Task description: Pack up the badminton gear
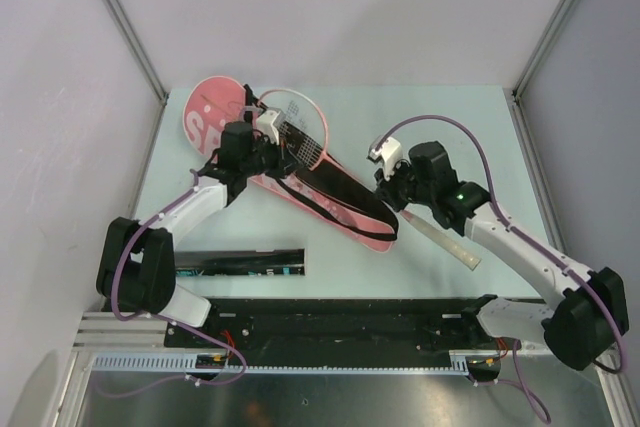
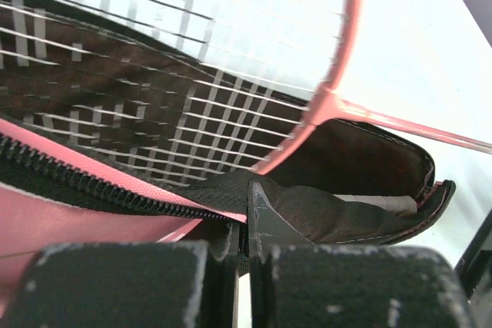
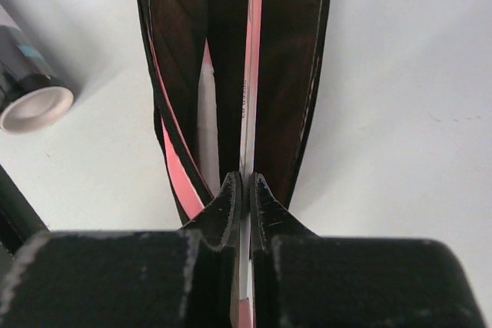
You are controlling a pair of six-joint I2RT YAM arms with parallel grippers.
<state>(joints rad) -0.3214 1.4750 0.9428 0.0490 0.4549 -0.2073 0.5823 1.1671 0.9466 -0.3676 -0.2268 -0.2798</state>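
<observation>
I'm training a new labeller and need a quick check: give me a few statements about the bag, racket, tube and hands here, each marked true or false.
1. The left hand is shut on the edge of the pink bag. True.
2. The right hand hangs open, holding nothing. False: it is shut on the shaft of the racket.
3. The black tube is inside the bag. False: it lies on the table, outside the bag.
4. The bag is open, its dark lining showing. True.
</observation>
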